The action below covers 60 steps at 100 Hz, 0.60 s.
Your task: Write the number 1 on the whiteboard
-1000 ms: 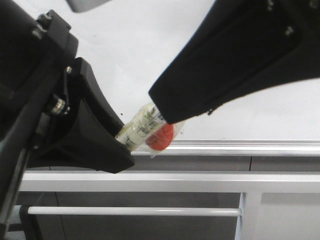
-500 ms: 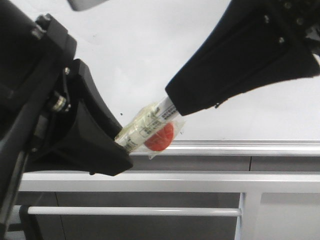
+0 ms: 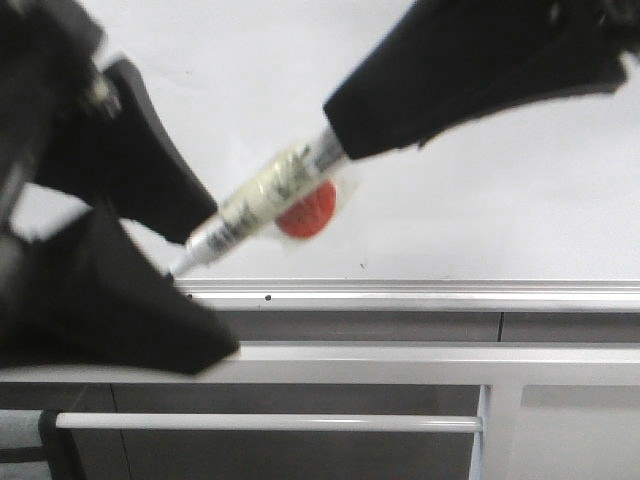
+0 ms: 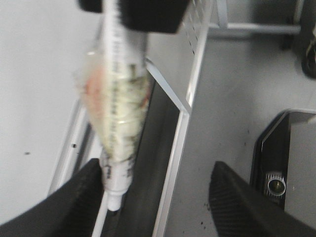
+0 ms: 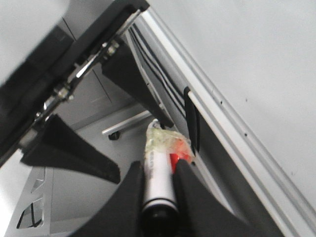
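Right claw (image 5: 158,197) is seen clenched on the marker pen (image 3: 265,200), its two black fingers pressed against the barrel near the pen's rear end; the pen is held tilted in the front view, its white tip (image 3: 180,266) pointing down and to the left, close to the silver lower rail (image 3: 420,293) of the whiteboard (image 3: 480,220); whether the tip touches the board cannot be told. A crumpled clear wrap with a red round patch (image 3: 307,212) is carried around the middle of the barrel. Left claw (image 4: 158,197) is spread open, grasping nothing; in its wrist view the pen's tip (image 4: 113,202) is seen just beside one dark finger (image 4: 74,202), with the other finger (image 4: 237,202) well apart from it; in the front view the left claw's two black fingers are blurred, standing above and below the pen's tip and hiding the lower left corner of the board. No marker stroke of the number 1 can be made out on the white surface; only a few small black specks (image 3: 268,297) are seen near the rail. Below the rail, grey bars (image 3: 400,362) and a thin white rod (image 3: 270,423) run across the front view; the upper right part of the board is covered by the right arm (image 3: 480,60).
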Tool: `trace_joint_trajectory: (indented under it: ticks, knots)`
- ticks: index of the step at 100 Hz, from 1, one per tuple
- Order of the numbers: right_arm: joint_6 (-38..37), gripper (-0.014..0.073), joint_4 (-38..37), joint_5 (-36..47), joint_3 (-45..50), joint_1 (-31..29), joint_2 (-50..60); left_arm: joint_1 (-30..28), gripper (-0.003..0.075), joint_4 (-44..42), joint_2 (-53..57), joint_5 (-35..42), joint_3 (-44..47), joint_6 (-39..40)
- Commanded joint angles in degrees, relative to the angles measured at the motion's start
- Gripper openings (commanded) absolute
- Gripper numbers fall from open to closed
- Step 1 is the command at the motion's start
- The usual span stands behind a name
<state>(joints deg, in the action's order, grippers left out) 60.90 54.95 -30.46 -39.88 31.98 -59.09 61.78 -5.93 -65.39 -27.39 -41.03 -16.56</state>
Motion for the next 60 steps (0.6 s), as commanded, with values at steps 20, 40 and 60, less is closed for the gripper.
trace_joint_trajectory:
  ticks: [20, 40, 60]
  knots:
    - [0.2, -0.0064, -2.1, 0.5, -0.1, 0.1, 8.5, 0.1, 0.013, 1.9, 11.6, -2.5, -1.8, 6.7]
    - [-0.7, -0.0063, -2.2, 1.0, 5.3, 0.1, 14.1, 0.1, -0.002, 0.7, 15.4, -5.2, -1.8, 9.8]
    - [-3.6, -0.0062, -3.4, 5.3, 10.2, 0.1, 22.6, 0.1, -0.002, -6.1, 16.6, -3.5, 1.0, 23.0]
